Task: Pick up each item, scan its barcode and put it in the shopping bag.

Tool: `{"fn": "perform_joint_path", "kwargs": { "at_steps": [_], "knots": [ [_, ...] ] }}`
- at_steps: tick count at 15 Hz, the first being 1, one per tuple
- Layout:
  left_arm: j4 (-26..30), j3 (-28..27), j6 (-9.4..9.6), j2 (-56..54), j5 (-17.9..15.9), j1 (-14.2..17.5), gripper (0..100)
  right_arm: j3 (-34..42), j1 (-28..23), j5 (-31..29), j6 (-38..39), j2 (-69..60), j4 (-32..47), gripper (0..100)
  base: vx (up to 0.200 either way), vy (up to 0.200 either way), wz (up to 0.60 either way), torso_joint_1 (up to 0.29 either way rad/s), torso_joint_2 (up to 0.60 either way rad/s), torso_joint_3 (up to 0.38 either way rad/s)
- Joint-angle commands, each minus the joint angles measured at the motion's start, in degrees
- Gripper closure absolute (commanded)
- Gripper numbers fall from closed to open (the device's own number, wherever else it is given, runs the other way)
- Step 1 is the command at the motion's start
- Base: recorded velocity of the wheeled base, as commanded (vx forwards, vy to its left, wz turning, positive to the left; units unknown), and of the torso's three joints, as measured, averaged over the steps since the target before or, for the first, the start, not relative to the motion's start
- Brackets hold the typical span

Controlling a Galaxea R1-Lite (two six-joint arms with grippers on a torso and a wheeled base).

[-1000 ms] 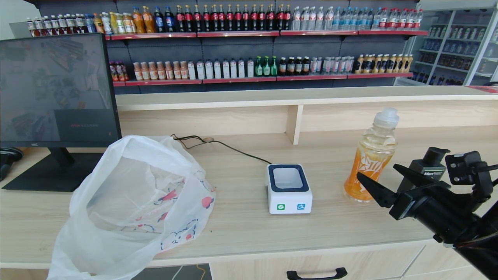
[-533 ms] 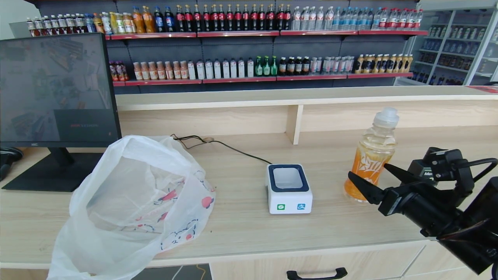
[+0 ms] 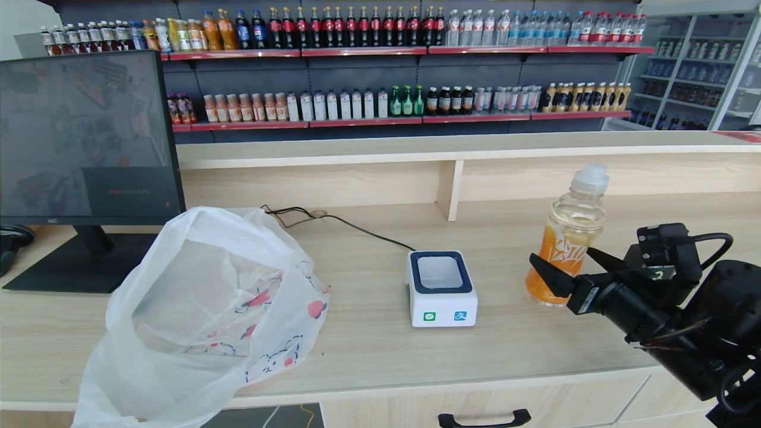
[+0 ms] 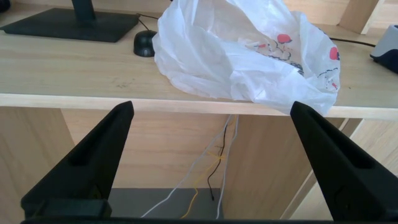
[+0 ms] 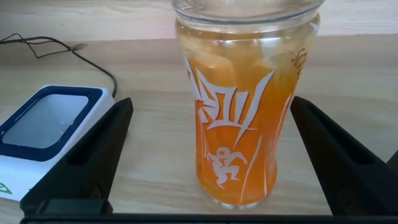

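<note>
Noted a pale wood-grain desk with a raised ledge along its far side and a dark drawer handle on its front.

Logged an orange drink bottle with a white cap, upright on the desk's right part. Found the right claw spread wide, one finger on each side of the bottle's lower half. Saw a gap on both sides in the right wrist view, so no contact.

Recorded a white scanner with a blue-rimmed window just left of the bottle, well apart from it. Traced a black cable from it toward the ledge.

Observed a white shopping bag with red print, slumped open at the desk's near left edge. Marked a dark monitor behind it.

Found the left claw spread and empty, low before the desk front and facing the bag.

Noted red-edged shelves of drinks on the back wall.
</note>
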Motion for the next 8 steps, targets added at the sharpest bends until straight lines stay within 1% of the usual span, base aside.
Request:
{"fn": "perform_joint_path", "kwargs": {
  "at_steps": [1,5,8],
  "knots": [
    [-0.01,0.0,-0.02,-0.02,0.0,0.0,0,-2.09,-0.75,-0.02,-0.05,2.18,-0.08,0,0.0,0.0,0.0,0.0,0.0,0.0],
    [-0.01,0.0,-0.02,-0.02,0.0,0.0,0,-6.05,-3.03,-0.02,-0.23,4.29,-0.08,0,0.0,0.0,0.0,0.0,0.0,0.0],
    [-0.01,0.0,-0.02,-0.02,0.0,0.0,0,-6.05,-3.12,-0.02,-0.32,5.17,-0.08,0,0.0,0.0,0.0,0.0,0.0,0.0]
  ]
}}
